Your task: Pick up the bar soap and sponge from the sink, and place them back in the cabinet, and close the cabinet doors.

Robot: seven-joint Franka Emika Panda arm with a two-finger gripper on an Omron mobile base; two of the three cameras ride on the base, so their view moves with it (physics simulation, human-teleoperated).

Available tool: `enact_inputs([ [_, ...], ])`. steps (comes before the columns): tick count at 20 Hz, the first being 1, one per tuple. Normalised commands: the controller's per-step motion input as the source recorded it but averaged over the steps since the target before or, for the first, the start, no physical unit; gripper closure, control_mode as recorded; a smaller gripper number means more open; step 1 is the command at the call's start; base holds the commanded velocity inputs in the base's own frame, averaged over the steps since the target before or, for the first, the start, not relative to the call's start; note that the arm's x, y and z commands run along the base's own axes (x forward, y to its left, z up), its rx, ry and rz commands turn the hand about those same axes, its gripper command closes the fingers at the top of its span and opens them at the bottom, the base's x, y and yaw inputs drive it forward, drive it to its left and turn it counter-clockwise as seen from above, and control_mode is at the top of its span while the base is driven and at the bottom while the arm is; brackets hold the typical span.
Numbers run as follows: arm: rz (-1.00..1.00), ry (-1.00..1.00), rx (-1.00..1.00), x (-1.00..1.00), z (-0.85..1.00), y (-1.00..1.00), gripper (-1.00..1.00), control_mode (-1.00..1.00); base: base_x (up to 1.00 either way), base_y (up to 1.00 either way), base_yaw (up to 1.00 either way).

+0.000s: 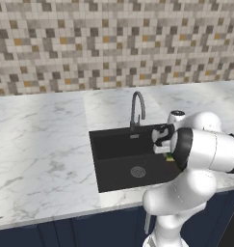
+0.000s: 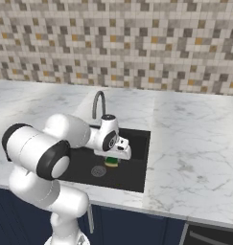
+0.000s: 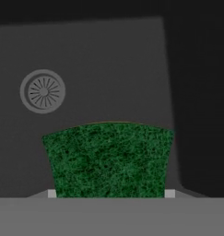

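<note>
While the gripper (image 2: pixel 112 160) is raised above the black sink (image 2: pixel 135 178), jaws clamped on the green sponge (image 3: pixel 108 160), near the round drain (image 3: pixel 43 91); faucet (image 1: pixel 136 109) behind

Mosaic tile wall (image 1: pixel 113 43) rises behind white marble counter (image 1: pixel 41 144).

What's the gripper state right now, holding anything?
Gripper: shut on the sponge, held up over the sink.
</note>
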Motion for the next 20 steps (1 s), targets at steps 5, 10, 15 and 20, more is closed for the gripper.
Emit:
enact_inputs([
  [5, 0.00, 0.00, 0.00, 0.00, 0.32, 0.00, 1.00, -1.00, 0.00, 0.00, 0.00],
  [10, 0.00, 0.00, 0.00, 0.00, 0.41, 0.00, 1.00, -1.00, 0.00, 0.00, 0.00],
  [15, 0.00, 0.00, 0.00, -0.03, 0.39, 0.00, 1.00, -1.00, 0.00, 0.00, 0.00],
  [20, 0.00, 0.00, 0.00, -0.08, 0.33, 0.00, 1.00, -1.00, 0.00, 0.00, 0.00],
])
